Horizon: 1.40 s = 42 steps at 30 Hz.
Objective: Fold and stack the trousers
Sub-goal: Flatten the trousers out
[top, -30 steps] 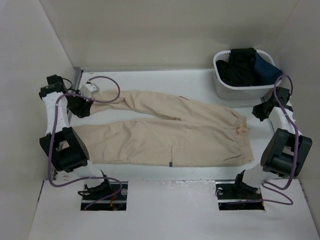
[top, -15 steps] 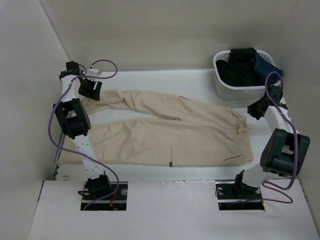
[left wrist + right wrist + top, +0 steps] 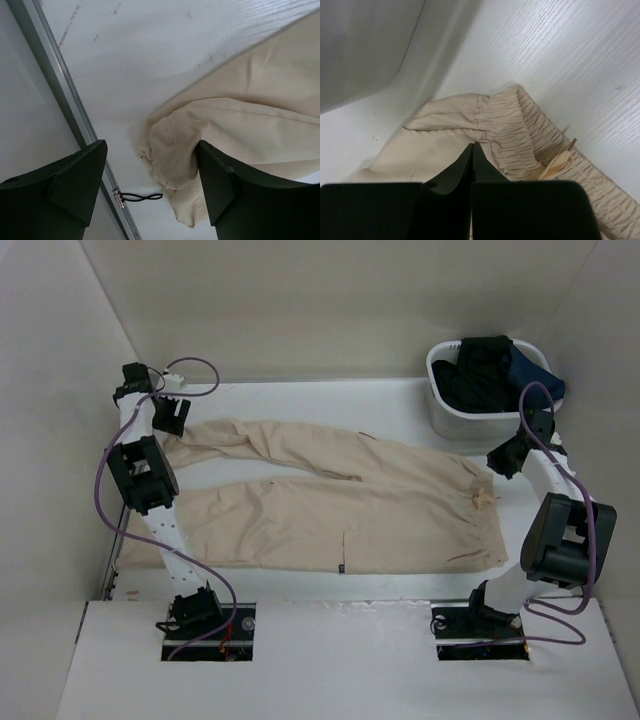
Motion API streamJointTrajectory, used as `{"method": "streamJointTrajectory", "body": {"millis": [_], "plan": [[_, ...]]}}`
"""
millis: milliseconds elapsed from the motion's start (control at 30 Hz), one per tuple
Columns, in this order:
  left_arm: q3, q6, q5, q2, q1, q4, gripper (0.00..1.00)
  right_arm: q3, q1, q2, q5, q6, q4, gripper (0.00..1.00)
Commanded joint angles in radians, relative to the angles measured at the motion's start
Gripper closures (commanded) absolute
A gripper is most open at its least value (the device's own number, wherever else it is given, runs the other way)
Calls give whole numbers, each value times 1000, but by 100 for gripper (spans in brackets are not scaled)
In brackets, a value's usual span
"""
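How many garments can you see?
3: beige cotton trousers flat on the table; black garment and navy blue garment bundled in the white plastic basket, far right. Others may hide beneath.

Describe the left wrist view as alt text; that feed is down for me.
The left gripper is wide open above the crumpled cuff of the beige trousers, which lies loose on the white table between the dark fingers. A metal rail runs down the left side, a small black loop beside it.
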Motion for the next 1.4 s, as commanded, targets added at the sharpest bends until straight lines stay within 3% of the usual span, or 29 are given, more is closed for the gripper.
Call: {"method": "streamJointTrajectory", "body": {"millis": [0,33,67,133,200,233,333,433,567,633,700,800,967,1067,1100,1200,1300,1367], "plan": [[15,-4,19,-22,-8,47,30,44,14,-3,24,-14,50,100],[21,49,55,-15,-16,-34,35,43,14,-3,24,-11,50,100],[29,113,76,-4,-37,-125,47,40,12,-6,24,-2,50,100],[30,213,79,16,-69,-268,83,37,14,-19,24,6,50,100],[23,226,78,25,-74,-323,98,37,14,-30,20,8,50,100],[26,225,76,25,-71,-324,100,37,8,-36,18,8,50,100],[62,183,72,-4,-57,-201,100,34,-6,-52,15,9,50,100],[21,104,29,-132,-63,156,100,17,-15,-67,9,14,54,100],[-158,160,-33,-327,-129,635,100,-38,-20,-101,4,23,76,100],[-311,226,7,-442,-152,778,100,-68,-21,-115,4,29,89,100],[-503,295,145,-586,-164,809,100,-100,-21,-128,1,35,113,100],[-745,407,263,-761,-160,663,99,-144,-23,-148,-22,55,161,100],[-1020,615,284,-936,-93,252,97,-174,-20,-156,-74,80,211,100],[-1164,723,233,-999,-40,139,88,-163,-6,-142,-80,77,219,100],[-1192,752,221,-1021,-23,109,80,-160,6,-139,-79,77,222,100],[-1148,783,237,-1068,10,-73,66,-152,25,-128,-80,78,228,100],[-926,794,314,-1027,30,-398,61,-146,26,-119,-80,80,228,100],[-744,739,412,-949,81,-499,59,-144,26,-115,-79,80,228,100]]}}
